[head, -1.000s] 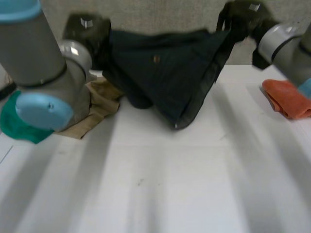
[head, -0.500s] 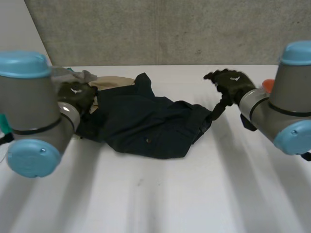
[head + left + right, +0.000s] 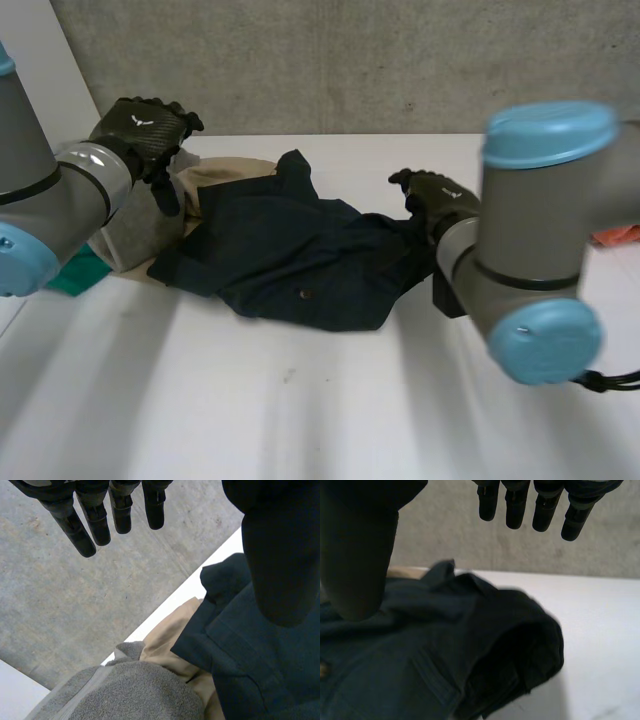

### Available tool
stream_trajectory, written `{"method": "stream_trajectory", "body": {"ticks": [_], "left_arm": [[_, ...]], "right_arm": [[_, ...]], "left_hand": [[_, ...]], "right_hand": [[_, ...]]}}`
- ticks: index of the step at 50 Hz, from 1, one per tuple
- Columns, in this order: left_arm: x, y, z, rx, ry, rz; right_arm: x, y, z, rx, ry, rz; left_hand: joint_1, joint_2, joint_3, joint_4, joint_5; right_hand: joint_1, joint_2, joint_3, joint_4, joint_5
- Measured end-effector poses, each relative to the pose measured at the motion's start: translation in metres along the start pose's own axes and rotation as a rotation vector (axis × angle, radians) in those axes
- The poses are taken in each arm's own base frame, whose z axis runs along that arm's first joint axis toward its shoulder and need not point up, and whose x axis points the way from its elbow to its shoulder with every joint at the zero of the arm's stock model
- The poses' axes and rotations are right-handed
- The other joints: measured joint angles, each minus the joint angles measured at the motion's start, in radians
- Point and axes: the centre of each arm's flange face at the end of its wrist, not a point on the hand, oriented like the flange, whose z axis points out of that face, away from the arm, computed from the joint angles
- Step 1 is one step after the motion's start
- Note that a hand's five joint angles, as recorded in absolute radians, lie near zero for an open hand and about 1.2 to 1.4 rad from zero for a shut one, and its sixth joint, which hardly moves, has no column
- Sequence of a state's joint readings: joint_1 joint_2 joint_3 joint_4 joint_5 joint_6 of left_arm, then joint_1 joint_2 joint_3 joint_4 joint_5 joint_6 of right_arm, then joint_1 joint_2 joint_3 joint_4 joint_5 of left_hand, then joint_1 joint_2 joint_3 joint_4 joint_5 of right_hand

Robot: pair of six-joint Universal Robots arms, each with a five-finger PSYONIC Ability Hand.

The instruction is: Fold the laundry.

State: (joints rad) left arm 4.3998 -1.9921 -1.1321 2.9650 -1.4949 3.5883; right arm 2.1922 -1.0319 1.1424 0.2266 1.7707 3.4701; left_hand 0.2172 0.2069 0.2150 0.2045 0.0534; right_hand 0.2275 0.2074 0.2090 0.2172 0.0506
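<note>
Navy cloth, the garment [image 3: 290, 250], lay crumpled in the middle of the white surface [image 3: 300, 400]. Its kind could not be made out through the folds, though one small button [image 3: 305, 293] showed near its front edge. Its far left part lay over a tan cloth [image 3: 225, 172], hiding most of it. A grey towel [image 3: 135, 235] sat beside that, partly behind the left arm [image 3: 60, 200], which also covered much of a green cloth [image 3: 70, 275]. The left hand [image 3: 140, 130] hung above the towel, fingers [image 3: 95, 520] straight, grasping nothing. The right hand [image 3: 435, 195] hovered at the garment's right edge, fingers straight too and empty; whether it touched the cloth was unclear. A sliver of orange cloth [image 3: 618, 236] peeked past the right arm [image 3: 540, 250].
</note>
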Motion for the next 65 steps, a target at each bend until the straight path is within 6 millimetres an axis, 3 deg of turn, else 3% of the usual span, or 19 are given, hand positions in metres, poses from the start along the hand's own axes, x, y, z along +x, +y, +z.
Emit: {"method": "stream_trajectory", "body": {"ticks": [6, 11, 13, 19, 26, 31, 34, 36, 38, 39, 41, 47, 52, 57, 61, 65], "left_arm": [[-0.001, -0.009, -0.004, 0.029, 0.006, -0.032], [0.001, -0.016, 0.001, 0.069, 0.053, -0.035], [0.003, -0.016, 0.006, 0.081, 0.082, -0.033], [0.013, -0.007, 0.028, 0.083, 0.164, -0.018], [0.04, 0.026, 0.059, 0.01, 0.252, 0.053], [0.063, 0.046, 0.065, -0.057, 0.315, 0.122], [0.071, 0.051, 0.064, -0.079, 0.33, 0.145], [0.074, 0.05, 0.063, -0.086, 0.331, 0.152], [0.074, 0.045, 0.061, -0.078, 0.32, 0.147], [0.072, 0.041, 0.061, -0.067, 0.308, 0.139], [0.066, 0.027, 0.06, -0.025, 0.266, 0.112], [0.032, -0.032, 0.064, 0.209, 0.039, 0.02], [-0.012, -0.104, 0.057, 0.519, -0.247, -0.062], [-0.044, -0.168, 0.027, 0.791, -0.434, -0.137], [-0.05, -0.187, 0.009, 0.865, -0.459, -0.167], [-0.039, -0.172, 0.009, 0.802, -0.406, -0.173]], "right_arm": [[-0.003, 0.027, 0.039, -0.011, 0.107, -0.008], [-0.007, 0.039, 0.055, -0.026, 0.16, -0.047], [-0.01, 0.04, 0.052, -0.041, 0.166, -0.069], [-0.027, 0.016, 0.023, -0.039, 0.093, -0.152], [-0.055, -0.028, -0.044, 0.087, -0.181, -0.365], [-0.064, -0.049, -0.083, 0.244, -0.346, -0.499], [-0.064, -0.055, -0.092, 0.291, -0.384, -0.535], [-0.061, -0.058, -0.094, 0.304, -0.393, -0.551], [-0.058, -0.06, -0.092, 0.302, -0.39, -0.557], [-0.055, -0.061, -0.089, 0.297, -0.383, -0.559], [-0.05, -0.062, -0.082, 0.289, -0.365, -0.562], [-0.037, -0.084, -0.037, 0.353, -0.28, -0.585], [-0.04, -0.133, 0.008, 0.647, -0.195, -0.599], [-0.043, -0.19, 0.027, 1.039, -0.098, -0.534], [-0.046, -0.205, 0.027, 1.199, -0.076, -0.45], [-0.049, -0.184, 0.032, 1.157, -0.104, -0.419]], "left_hand": [[0.0, 0.0, 0.0, 0.0, 0.0], [0.0, 0.0, 0.0, 0.0, 0.0], [0.0, 0.0, 0.0, 0.0, 0.0], [0.0, 0.0, 0.0, 0.0, 0.0], [0.0, 0.0, 0.0, 0.0, 0.0], [0.004, 0.005, 0.003, 0.005, 0.002], [0.096, 0.084, 0.078, 0.088, 0.076], [0.657, 0.605, 0.571, 0.587, 0.559], [0.841, 0.774, 0.761, 0.778, 0.747], [0.947, 0.92, 0.897, 0.917, 0.883], [0.955, 0.978, 0.96, 0.985, 0.93], [0.955, 0.986, 0.968, 0.993, 0.93], [0.955, 0.986, 0.968, 0.993, 0.93], [0.955, 0.986, 0.968, 0.993, 0.93], [0.955, 0.986, 0.968, 0.993, 0.93], [0.955, 0.987, 0.968, 0.993, 0.93]], "right_hand": [[0.021, 0.022, 0.022, 0.019, 0.018], [0.778, 0.782, 0.76, 0.749, 0.741], [0.908, 0.94, 0.921, 0.923, 0.902], [0.912, 0.963, 0.958, 0.975, 0.928], [0.912, 0.963, 0.971, 0.975, 0.928], [0.912, 0.963, 0.971, 0.976, 0.928], [0.912, 0.963, 0.971, 0.977, 0.94], [0.912, 0.963, 0.971, 0.977, 0.942], [0.912, 0.963, 0.971, 0.977, 0.942], [0.912, 0.963, 0.971, 0.977, 0.942], [0.912, 0.963, 0.971, 0.977, 0.942], [0.912, 0.963, 0.971, 0.982, 0.942], [0.912, 0.963, 0.971, 0.982, 0.942], [0.912, 0.963, 0.971, 0.982, 0.942], [0.912, 0.963, 0.971, 0.982, 0.942], [0.912, 0.963, 0.971, 0.982, 0.952]]}}
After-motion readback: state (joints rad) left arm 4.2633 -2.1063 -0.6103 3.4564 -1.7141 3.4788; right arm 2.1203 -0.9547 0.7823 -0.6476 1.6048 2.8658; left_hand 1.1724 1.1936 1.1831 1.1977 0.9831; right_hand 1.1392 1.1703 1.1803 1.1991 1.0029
